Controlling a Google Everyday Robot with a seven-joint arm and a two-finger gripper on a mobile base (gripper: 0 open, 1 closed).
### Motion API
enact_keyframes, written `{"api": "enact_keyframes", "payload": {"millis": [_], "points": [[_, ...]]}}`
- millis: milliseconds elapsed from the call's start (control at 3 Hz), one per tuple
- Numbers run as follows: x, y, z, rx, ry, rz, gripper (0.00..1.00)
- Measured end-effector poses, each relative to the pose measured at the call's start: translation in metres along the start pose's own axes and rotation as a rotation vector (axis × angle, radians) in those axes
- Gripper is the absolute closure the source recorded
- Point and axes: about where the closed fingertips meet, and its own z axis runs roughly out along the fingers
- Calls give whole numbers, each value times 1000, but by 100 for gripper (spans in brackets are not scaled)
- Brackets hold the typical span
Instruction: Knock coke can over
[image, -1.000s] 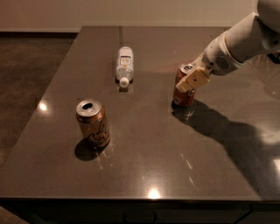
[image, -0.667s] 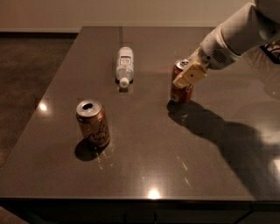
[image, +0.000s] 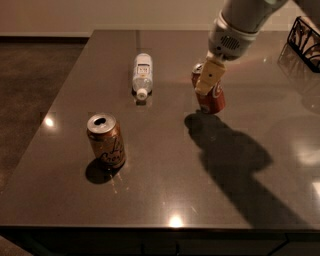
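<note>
The coke can (image: 214, 99) is red with white lettering and stands right of the table's middle. It leans with its silver top tipped up and to the left, and its base is still on the table. My gripper (image: 208, 78) comes down from the upper right and sits right in front of the can's upper part, touching it and hiding most of its top.
An orange-brown can (image: 106, 140) stands upright at the front left. A clear water bottle (image: 142, 73) lies on its side at the back, cap toward me. A dark wire basket (image: 305, 36) sits at the far right edge of the grey table (image: 165, 195).
The arm has swung up and to the left, and the gripper has moved across the can's top. The coke can has gone from upright to leaning left.
</note>
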Motion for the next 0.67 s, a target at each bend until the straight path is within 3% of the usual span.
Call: {"api": "enact_keyframes", "payload": {"millis": [333, 667], "points": [[-1, 5, 9, -20, 184, -64, 100], [-3, 7, 17, -14, 286, -124, 82]]}}
